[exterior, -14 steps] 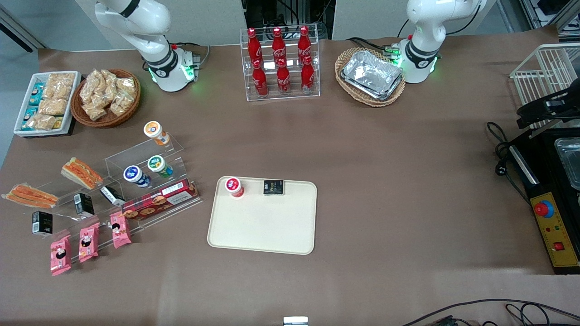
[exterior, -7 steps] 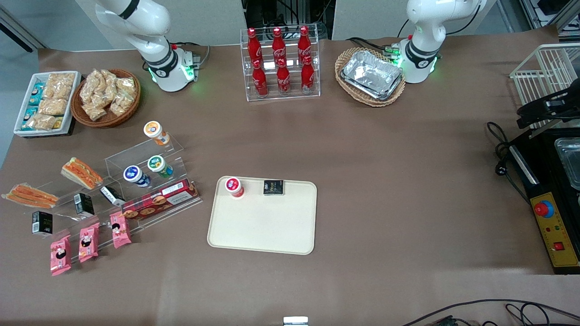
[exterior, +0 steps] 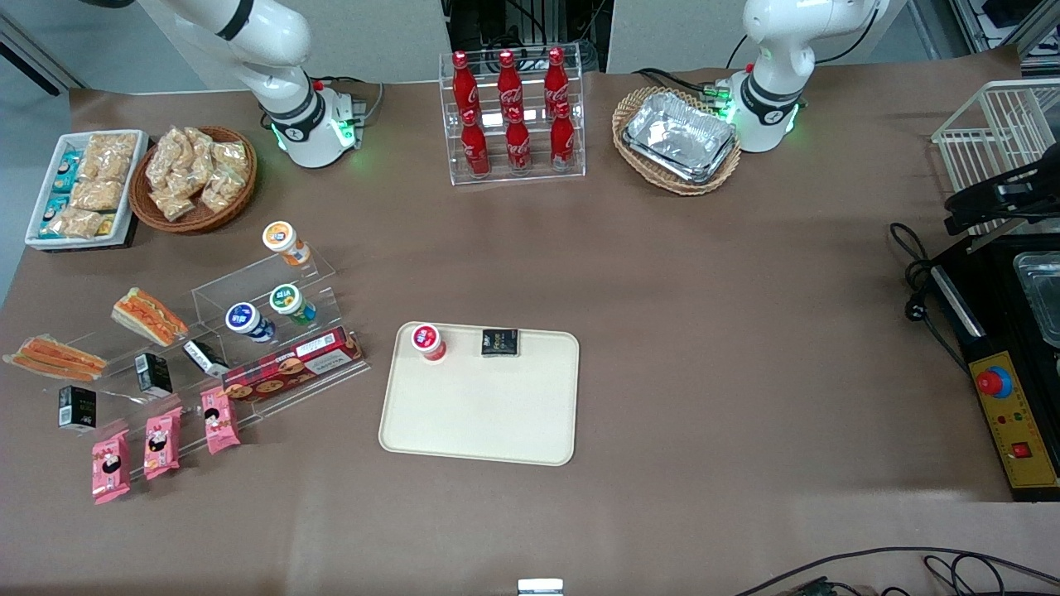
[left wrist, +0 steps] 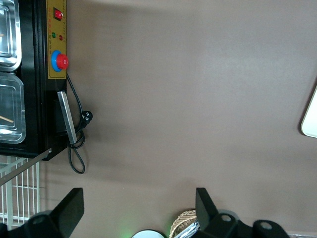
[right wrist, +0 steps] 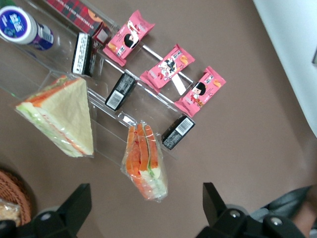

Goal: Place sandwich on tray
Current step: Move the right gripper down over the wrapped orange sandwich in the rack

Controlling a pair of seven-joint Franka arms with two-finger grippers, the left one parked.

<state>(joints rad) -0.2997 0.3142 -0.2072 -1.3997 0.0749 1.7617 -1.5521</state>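
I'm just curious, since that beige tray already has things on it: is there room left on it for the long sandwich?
Yes. On the tray only the red-capped cup and black packet sit along the rim farthest from the camera; the rest is bare. The sandwich lies beside the crowded clear shelf, the gripper open above it.

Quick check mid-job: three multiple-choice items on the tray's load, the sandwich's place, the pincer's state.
1. How many things lie on the tray? A none. B two. C four.
2. Where is the sandwich? A on the tray. B at the clear rack. C in a basket.
3. The pincer is: A open above the sandwich. B shut on the sandwich. C shut on a bottle.
1 B: a cup and a black packet sit there. 2 B: it lies at the rack's edge. 3 A: fingers spread, nothing between.
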